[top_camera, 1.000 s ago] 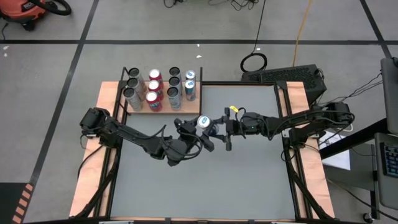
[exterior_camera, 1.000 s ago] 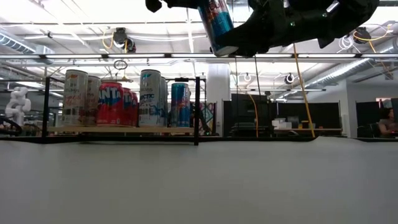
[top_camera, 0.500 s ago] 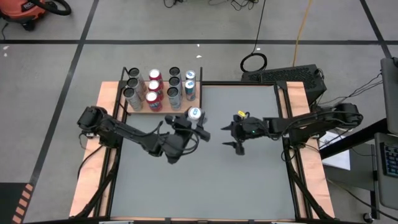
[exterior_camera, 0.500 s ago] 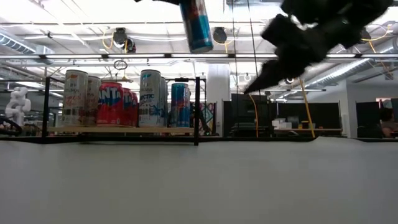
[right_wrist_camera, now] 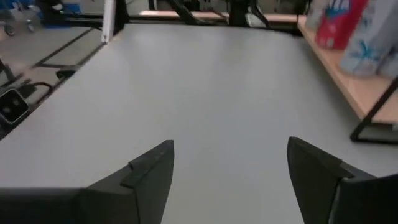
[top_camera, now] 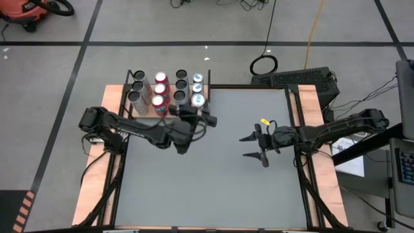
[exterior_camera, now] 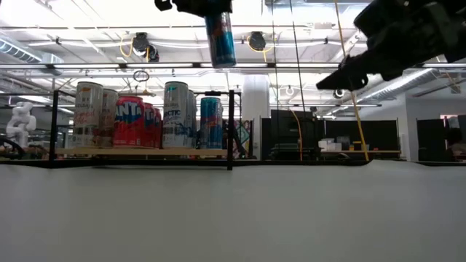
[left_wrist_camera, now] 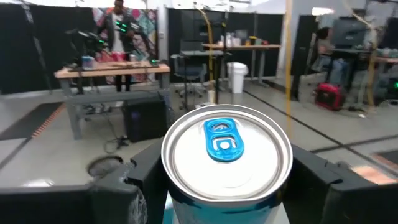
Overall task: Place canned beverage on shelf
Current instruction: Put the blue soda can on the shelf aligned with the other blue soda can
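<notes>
Carrying the can [exterior_camera: 220,38] upright, clamped in the left tool [top_camera: 194,118], high above the shelf [exterior_camera: 138,152] to clear standing cans [exterior_camera: 131,121]; right tool [top_camera: 257,146] gapes empty

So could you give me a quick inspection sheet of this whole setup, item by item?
Surface: grey table, bare in the middle.
Job's things: blue can held upright in the air above the shelf; the shelf holds rows of upright cans at the table's far left corner.
Clutter: nothing seen.
Grippers: left gripper shut on the blue can; right gripper open and empty over the table's right half.
Cables: black coil and an orange lead on the floor beyond the table.
Surroundings: workshop with desks; a person stands far off.
</notes>
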Robot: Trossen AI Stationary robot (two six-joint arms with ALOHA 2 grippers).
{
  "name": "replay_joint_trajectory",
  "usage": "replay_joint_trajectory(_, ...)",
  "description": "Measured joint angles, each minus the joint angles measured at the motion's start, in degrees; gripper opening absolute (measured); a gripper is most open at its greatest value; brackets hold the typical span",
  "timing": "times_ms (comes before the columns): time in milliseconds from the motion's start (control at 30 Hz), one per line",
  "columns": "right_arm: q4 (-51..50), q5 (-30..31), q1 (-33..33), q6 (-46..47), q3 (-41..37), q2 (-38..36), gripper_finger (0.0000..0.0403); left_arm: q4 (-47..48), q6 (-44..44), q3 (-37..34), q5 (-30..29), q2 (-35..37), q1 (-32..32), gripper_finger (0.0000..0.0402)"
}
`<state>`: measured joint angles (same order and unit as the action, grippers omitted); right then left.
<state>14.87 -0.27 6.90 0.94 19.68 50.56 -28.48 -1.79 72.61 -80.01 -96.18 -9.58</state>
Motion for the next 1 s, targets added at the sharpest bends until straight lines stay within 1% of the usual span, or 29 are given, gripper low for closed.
replay_joint_trajectory(167, 0.77, -0.03, 1.14, -2.35, -0.02, -1.48, 0.0244, 2.7, -1.83, 0.69, 0.2, 2.31, 1.99, 0.0227)
replay_joint_trajectory(233, 0.83, -0.03, 1.16, -2.78, -0.02, -1.45, 0.0244, 5.29, -1.37, 0.69, 0.35, 3.32, 2.51, 0.0227)
replay_joint_trajectory(267, 0.75, -0.03, 1.16, -2.81, -0.02, -1.44, 0.0244, 7.04, 0.18, 0.77, 0.24, 3.49, 2.65, 0.0227)
replay_joint_trajectory(433, 0.71, -0.03, 1.16, -3.14, -0.02, -1.37, 0.0244, 20.01, 16.15, -0.93, 0.57, 2.94, 2.98, 0.0227)
replay_joint_trajectory(533, 0.77, -0.03, 1.16, -3.3, -0.02, -1.38, 0.0244, 26.02, 25.43, -1.96, 0.93, 2.64, 3.69, 0.0227)
replay_joint_trajectory(633, 0.75, -0.03, 1.16, -3.33, -0.02, -1.37, 0.0244, 30.11, 30.43, -2.11, 2.89, 2.22, 4.83, 0.0227)
replay_joint_trajectory(733, 0.88, -0.03, 1.14, -3.23, -0.02, -1.37, 0.0243, 30.74, 31.28, -2.11, 3.86, 1.03, 5.75, 0.0227)
replay_joint_trajectory(1000, 1.19, -0.03, 1.14, -3.16, -0.02, -1.37, 0.0243, 30.77, 31.33, -2.11, 4.16, -2.08, 7.39, 0.0227)
